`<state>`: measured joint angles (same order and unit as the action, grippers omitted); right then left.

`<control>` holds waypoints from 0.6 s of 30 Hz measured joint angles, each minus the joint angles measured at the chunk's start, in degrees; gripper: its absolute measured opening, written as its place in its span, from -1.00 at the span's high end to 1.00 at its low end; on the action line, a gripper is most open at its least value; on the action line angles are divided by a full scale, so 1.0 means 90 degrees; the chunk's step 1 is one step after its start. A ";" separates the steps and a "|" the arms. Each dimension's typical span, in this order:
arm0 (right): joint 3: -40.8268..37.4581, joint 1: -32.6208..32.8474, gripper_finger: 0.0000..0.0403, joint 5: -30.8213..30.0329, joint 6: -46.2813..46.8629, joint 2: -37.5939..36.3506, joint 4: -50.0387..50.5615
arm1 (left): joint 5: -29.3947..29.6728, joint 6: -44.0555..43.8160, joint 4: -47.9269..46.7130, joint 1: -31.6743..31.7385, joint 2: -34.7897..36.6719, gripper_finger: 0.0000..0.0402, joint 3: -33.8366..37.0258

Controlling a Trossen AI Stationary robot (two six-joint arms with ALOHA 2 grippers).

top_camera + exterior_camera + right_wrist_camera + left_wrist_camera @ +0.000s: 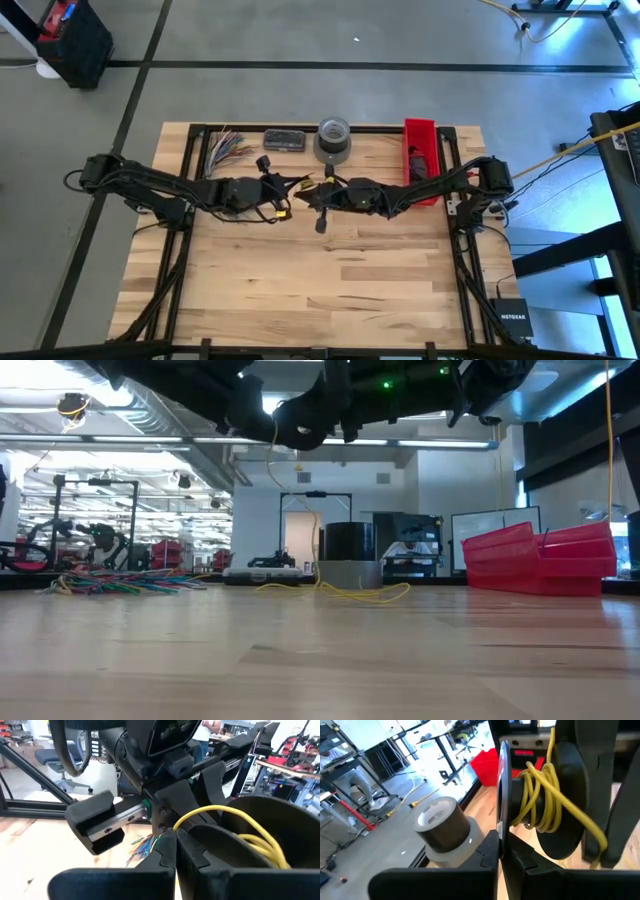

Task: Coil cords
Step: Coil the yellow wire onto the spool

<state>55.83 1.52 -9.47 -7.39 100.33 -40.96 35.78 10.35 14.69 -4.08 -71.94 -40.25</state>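
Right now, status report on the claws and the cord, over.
Both claws shut, left claw, right claw, raised mid-table. Thin yellow cord wound on black spool. Tail trails to table by grey tape roll.

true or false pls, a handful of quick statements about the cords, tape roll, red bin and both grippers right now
1. A yellow cord is wound around a black spool. True.
2. The multicoloured wires lie inside the red bin. False: they lie at the table's far left.
3. The grey tape roll stands on the table. True.
4. Both grippers rest on the tabletop. False: the left gripper and right gripper are raised, meeting mid-table.
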 joint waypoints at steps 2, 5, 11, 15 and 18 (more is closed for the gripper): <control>0.0000 0.0000 1.00 -0.0001 -0.0066 0.0000 0.0021 | -0.0003 0.0003 0.0008 0.0000 0.0013 1.00 0.0000; 0.0002 0.0000 1.00 0.0001 -0.0164 0.0048 0.0052 | -0.0153 -0.0083 0.0015 -0.0005 0.0055 1.00 0.0000; 0.0002 0.0007 1.00 -0.0356 -0.1020 0.0354 0.0065 | -0.0383 -0.0127 -0.0109 -0.0036 0.0162 1.00 0.0000; 0.0007 0.0005 1.00 -0.0621 -0.1207 0.0381 0.0108 | -0.0358 -0.0095 -0.0169 -0.0128 0.0382 1.00 0.0002; 0.0012 0.0007 1.00 -0.0718 -0.1345 0.0381 0.0171 | -0.0361 -0.0097 -0.0253 -0.0207 0.0521 1.00 0.0010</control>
<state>55.94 1.58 -15.93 -19.49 103.77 -39.42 32.53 9.47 12.42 -5.94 -67.26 -40.16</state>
